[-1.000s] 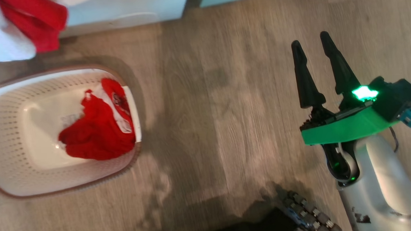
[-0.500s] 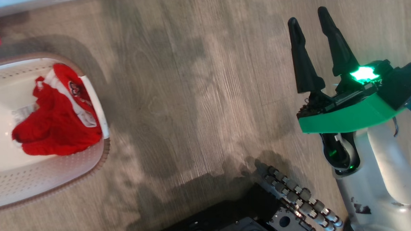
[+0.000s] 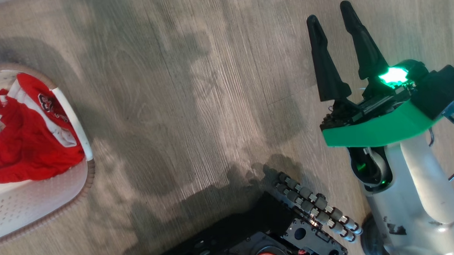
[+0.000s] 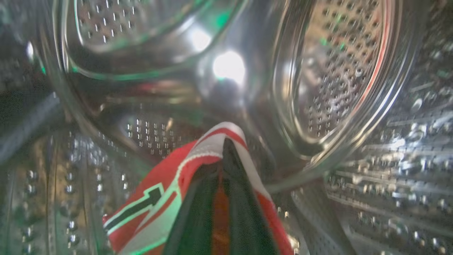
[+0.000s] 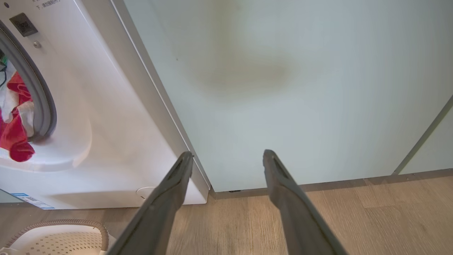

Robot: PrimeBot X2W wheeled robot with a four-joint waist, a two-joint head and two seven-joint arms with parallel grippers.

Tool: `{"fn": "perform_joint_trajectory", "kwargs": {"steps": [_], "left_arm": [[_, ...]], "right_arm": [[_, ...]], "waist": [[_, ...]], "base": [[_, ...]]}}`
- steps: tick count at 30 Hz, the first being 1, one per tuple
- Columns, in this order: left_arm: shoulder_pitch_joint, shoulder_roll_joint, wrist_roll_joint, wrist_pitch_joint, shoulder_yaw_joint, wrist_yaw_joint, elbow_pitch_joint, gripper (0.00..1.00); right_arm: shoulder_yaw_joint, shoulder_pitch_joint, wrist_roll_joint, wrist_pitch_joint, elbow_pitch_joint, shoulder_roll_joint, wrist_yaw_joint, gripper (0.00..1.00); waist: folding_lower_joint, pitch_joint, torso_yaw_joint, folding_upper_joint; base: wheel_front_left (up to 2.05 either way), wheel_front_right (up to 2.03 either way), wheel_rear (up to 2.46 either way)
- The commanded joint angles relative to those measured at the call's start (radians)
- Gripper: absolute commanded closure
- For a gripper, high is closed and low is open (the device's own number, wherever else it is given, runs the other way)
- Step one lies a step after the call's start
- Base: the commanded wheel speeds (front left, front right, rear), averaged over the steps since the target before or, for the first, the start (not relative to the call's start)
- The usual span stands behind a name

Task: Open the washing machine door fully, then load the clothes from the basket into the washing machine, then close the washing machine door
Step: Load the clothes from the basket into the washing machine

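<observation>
Left fingers (image 4: 244,212) closed on a red striped garment (image 4: 148,205) inside the drum (image 4: 336,71). Right fingers (image 3: 324,65) spread open above the floor (image 3: 195,106). More red clothes (image 3: 25,151) lie in the basket (image 3: 42,197), against one handle (image 3: 73,128).

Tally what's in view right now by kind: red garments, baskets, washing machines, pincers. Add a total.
Red garments: 2 (loose garment in the basket; held garment in the shut left pincer, inside the drum)
Baskets: 1
Washing machines: 1 (washing machine)
Pincers: 2 (right pincer open, holding nothing)
Total: 6
</observation>
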Motion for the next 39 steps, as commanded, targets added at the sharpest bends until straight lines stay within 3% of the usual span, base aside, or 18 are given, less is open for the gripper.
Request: {"fn": "perform_joint_trajectory", "kwargs": {"steps": [1, 8, 18, 19, 20, 21, 31, 39], "left_arm": [[-0.055, 0.051, 0.019, -0.047, 0.004, -0.002, -0.036, 1.00], [-0.096, 0.046, 0.050, -0.162, -0.016, -0.009, 0.032, 1.00], [-0.028, 0.045, 0.046, -0.065, -0.070, -0.057, 0.196, 1.00], [-0.024, 0.046, 0.049, -0.064, -0.075, -0.057, 0.203, 0.95], [-0.019, 0.047, 0.052, -0.059, -0.081, -0.058, 0.210, 0.09], [-0.015, 0.046, 0.054, -0.056, -0.087, -0.060, 0.216, 0.00], [0.065, 0.017, 0.051, -0.056, -0.118, -0.057, 0.237, 0.00], [0.253, -0.047, 0.019, -0.171, -0.109, -0.021, 0.168, 0.00]], "right_arm": [[0.018, 0.023, -0.005, -0.006, -0.037, 0.005, 0.000, 0.00], [0.028, 0.023, 0.002, -0.006, -0.048, 0.005, 0.000, 0.00], [0.023, 0.009, 0.006, -0.006, -0.045, 0.005, 0.000, 0.00], [0.023, 0.008, 0.005, -0.006, -0.044, 0.005, 0.000, 0.00], [0.022, 0.007, 0.004, -0.006, -0.043, 0.005, 0.000, 0.00], [0.021, 0.006, 0.004, -0.006, -0.042, 0.005, 0.000, 0.00], [0.000, 0.010, -0.016, -0.006, -0.032, 0.005, 0.000, 0.00], [-0.026, 0.031, -0.054, -0.006, -0.015, 0.005, 0.000, 0.00]], "waist": [[0.0000, 0.009, -0.008, 0.0000], [0.0000, 0.024, -0.007, 0.0000], [0.0000, 0.024, 0.016, 0.0000], [0.0000, 0.023, 0.018, 0.0000], [0.0000, 0.022, 0.020, 0.0000], [0.0000, 0.019, 0.023, 0.0000], [0.0000, -0.033, 0.062, 0.0000], [0.0000, -0.123, 0.123, 0.0000]], "base": [[0.00, 0.00, 0.00], [0.00, 0.00, 0.00], [0.00, 0.00, 0.00], [0.00, 0.00, 0.00], [0.00, 0.00, 0.00], [0.00, 0.00, 0.00], [0.00, 0.00, 0.00], [0.00, 0.00, 0.00]]}}
